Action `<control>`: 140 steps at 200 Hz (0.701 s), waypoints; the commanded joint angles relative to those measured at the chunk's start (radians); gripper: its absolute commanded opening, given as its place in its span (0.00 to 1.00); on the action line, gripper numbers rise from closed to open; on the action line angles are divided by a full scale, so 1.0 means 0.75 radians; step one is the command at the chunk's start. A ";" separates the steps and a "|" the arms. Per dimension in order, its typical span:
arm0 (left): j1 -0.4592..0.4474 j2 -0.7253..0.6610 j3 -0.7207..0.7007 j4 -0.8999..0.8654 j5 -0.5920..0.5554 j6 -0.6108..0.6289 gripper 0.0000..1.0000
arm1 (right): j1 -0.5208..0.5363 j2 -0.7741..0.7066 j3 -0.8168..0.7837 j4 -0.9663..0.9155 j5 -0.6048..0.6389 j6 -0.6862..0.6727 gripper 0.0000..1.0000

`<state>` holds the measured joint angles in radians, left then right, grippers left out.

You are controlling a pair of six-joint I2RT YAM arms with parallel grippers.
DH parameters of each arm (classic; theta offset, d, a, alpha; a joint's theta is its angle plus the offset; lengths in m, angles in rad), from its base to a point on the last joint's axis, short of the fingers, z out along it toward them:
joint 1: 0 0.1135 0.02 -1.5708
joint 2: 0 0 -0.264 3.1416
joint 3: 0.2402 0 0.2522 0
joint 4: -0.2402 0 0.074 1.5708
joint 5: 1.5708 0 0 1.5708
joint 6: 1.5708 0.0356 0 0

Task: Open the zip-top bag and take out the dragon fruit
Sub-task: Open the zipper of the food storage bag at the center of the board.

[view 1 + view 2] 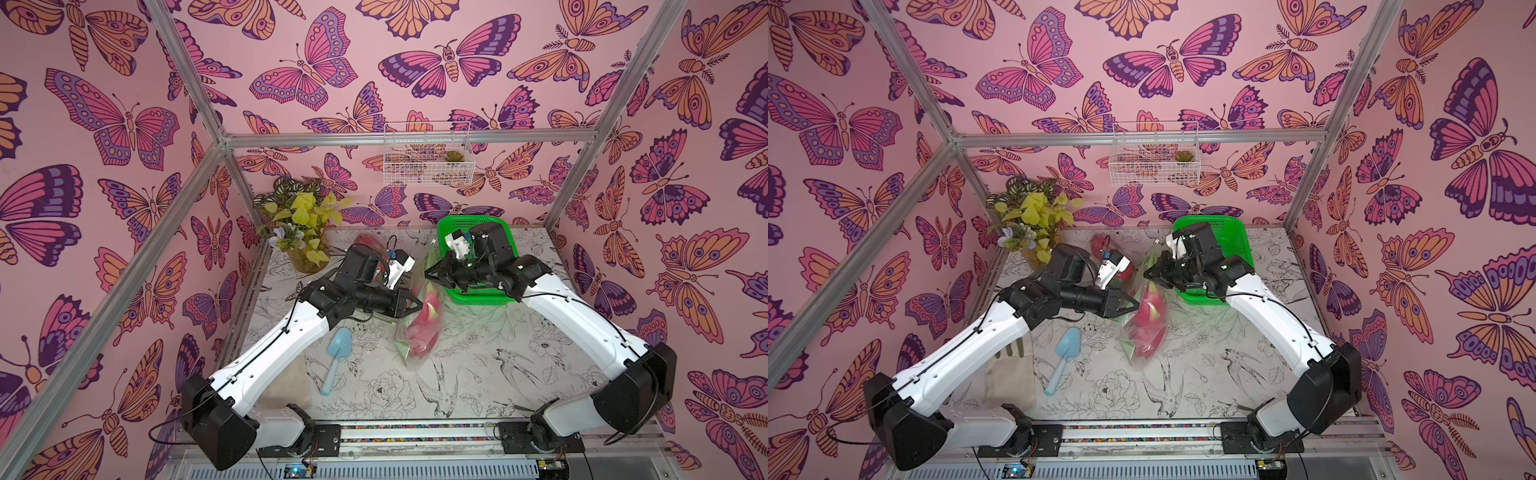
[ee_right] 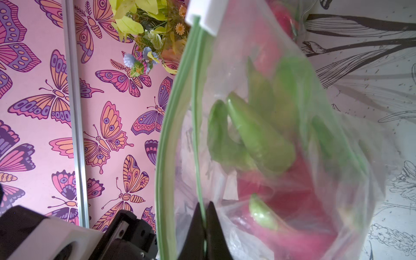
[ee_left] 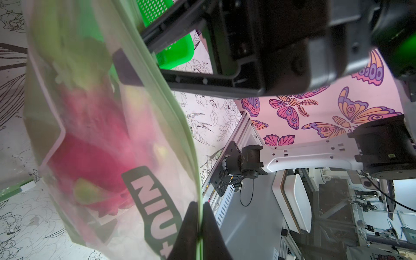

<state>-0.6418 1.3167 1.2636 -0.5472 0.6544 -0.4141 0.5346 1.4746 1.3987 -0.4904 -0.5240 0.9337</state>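
- The zip-top bag (image 1: pixel 417 322) hangs over the middle of the table (image 1: pixel 478 386), lifted at its top, its lower end on or near the surface.
- Dragon fruit (image 1: pixel 422 316) show inside it as magenta skin with green scales; the right wrist view shows long green tips (image 2: pixel 258 135) pressed against the clear film.
- Another red-pink fruit (image 1: pixel 1102 245) lies towards the table's far edge, behind the left arm, partly hidden.
- The left tool (image 3: pixel 199 225) is pinched narrow on the bag's green zip strip (image 3: pixel 180 117), the strip running between its dark fingers.
- The right tool (image 2: pixel 204 227) is closed tight on one green lip of the bag's mouth; the other lip (image 2: pixel 166 126) bows away from it, so the mouth gapes there.
- The white slider (image 2: pixel 208 16) sits at the end of the zip track away from the right tool.
- A green basket (image 1: pixel 473 297) stands at the far right of the table, under the right arm.
- A light blue scoop (image 1: pixel 336 357) lies near the left edge.
- A potted plant (image 1: pixel 301 224) fills the far left corner.
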 commanded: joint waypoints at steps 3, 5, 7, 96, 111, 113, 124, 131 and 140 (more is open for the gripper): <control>-0.001 -0.023 0.026 0.006 -0.017 0.023 0.28 | -0.009 -0.014 0.075 -0.055 0.021 -0.071 0.00; 0.000 -0.025 0.031 0.003 -0.023 0.024 0.31 | -0.009 -0.016 0.081 -0.061 0.022 -0.077 0.00; 0.002 -0.029 0.033 -0.001 -0.028 0.026 0.35 | -0.009 -0.018 0.088 -0.065 0.023 -0.081 0.00; 0.025 0.015 0.416 -0.273 -0.468 0.052 0.69 | 0.041 -0.014 0.422 -0.418 0.038 -0.363 0.00; 0.025 0.044 0.469 -0.299 -0.512 0.059 0.69 | 0.046 -0.007 0.434 -0.442 0.023 -0.387 0.00; 0.025 0.048 0.479 -0.303 -0.514 0.064 0.69 | 0.047 -0.006 0.436 -0.444 0.020 -0.391 0.00; 0.022 0.069 0.530 -0.321 -0.532 0.091 0.63 | 0.051 0.002 0.440 -0.465 0.017 -0.414 0.00; 0.020 0.080 0.556 -0.322 -0.525 0.119 0.56 | 0.050 0.005 0.437 -0.476 0.020 -0.425 0.00; 0.014 0.095 0.586 -0.322 -0.505 0.150 0.51 | 0.052 0.008 0.428 -0.478 0.019 -0.434 0.00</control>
<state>-0.6277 1.3506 1.6505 -0.7361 0.3080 -0.3653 0.5640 1.4746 1.6936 -0.8181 -0.4946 0.6689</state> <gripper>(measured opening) 0.573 0.060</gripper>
